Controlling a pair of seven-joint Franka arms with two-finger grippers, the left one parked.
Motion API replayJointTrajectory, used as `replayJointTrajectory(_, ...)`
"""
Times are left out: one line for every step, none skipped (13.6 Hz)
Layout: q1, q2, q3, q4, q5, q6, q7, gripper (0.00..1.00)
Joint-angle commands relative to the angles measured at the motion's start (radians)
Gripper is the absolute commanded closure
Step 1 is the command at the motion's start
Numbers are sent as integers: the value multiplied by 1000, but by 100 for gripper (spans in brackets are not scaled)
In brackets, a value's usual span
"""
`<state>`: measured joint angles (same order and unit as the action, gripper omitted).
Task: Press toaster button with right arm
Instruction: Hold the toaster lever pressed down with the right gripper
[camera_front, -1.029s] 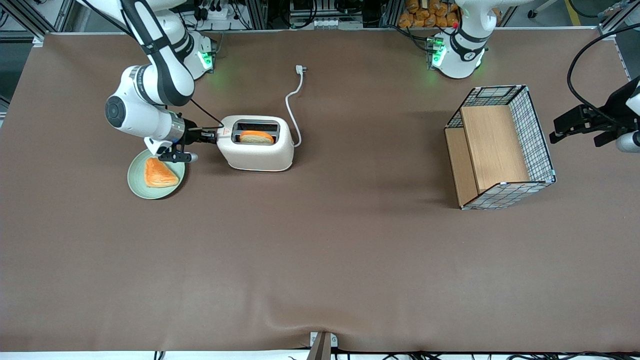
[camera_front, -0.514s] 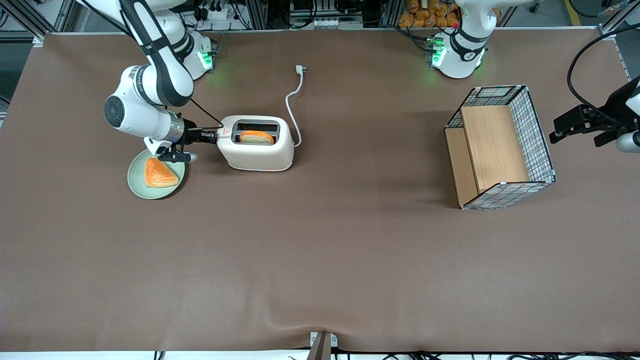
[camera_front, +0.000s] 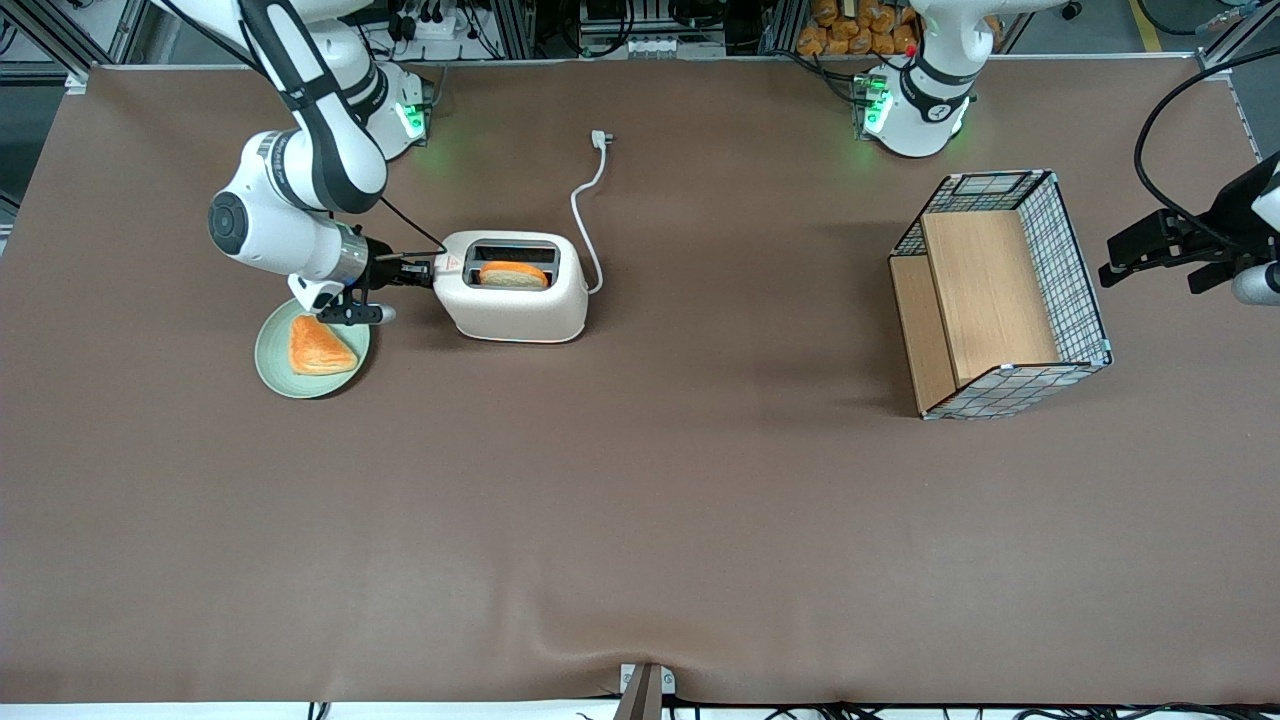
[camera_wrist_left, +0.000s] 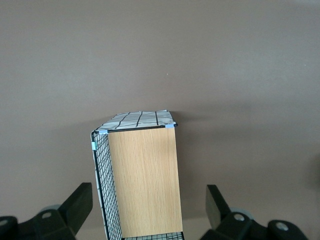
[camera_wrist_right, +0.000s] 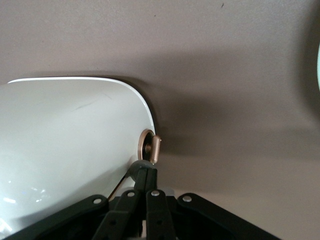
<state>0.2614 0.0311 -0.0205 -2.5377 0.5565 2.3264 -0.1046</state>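
Note:
The cream-white toaster (camera_front: 515, 305) stands on the brown table with an orange-crusted slice (camera_front: 512, 274) in its slot. My right arm's gripper (camera_front: 424, 271) is shut and pointing steeply down, its tips against the toaster's narrow end by the red logo (camera_front: 451, 264). In the right wrist view the toaster (camera_wrist_right: 70, 145) fills much of the frame and the toaster button (camera_wrist_right: 150, 148), a small round knob, sticks out of its end. The shut gripper (camera_wrist_right: 145, 172) is right at the knob; I cannot tell whether it touches.
A green plate (camera_front: 270, 362) with a toast piece (camera_front: 318, 346) lies under the wrist, nearer the front camera than the gripper. The toaster's white cord (camera_front: 580, 215) runs to its plug (camera_front: 600, 138). A wire basket (camera_front: 1075, 270) with wooden boards lies toward the parked arm's end, also the wire basket (camera_wrist_left: 102, 175).
The right arm's elbow has stayed in place. The gripper stays shut at the toaster's narrow end and the toaster has not moved.

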Motion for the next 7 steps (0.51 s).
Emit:
replayJointTrajectory(42,59,2,-16,69,133,-115,100)
replayJointTrajectory(42,58,4,-16,68,133,-115,100)
replayJointTrajectory(42,59,2,-16,68,134,-116,100)
replayJointTrajectory(42,59,2,-16,68,136,-121,100)
replayJointTrajectory(42,58,2,-16,66,136,-124,100)
replayJointTrajectory(42,56,1,-16,66,134,-127,100)
replayJointTrajectory(42,50,1,-16,66,134,-135,100)
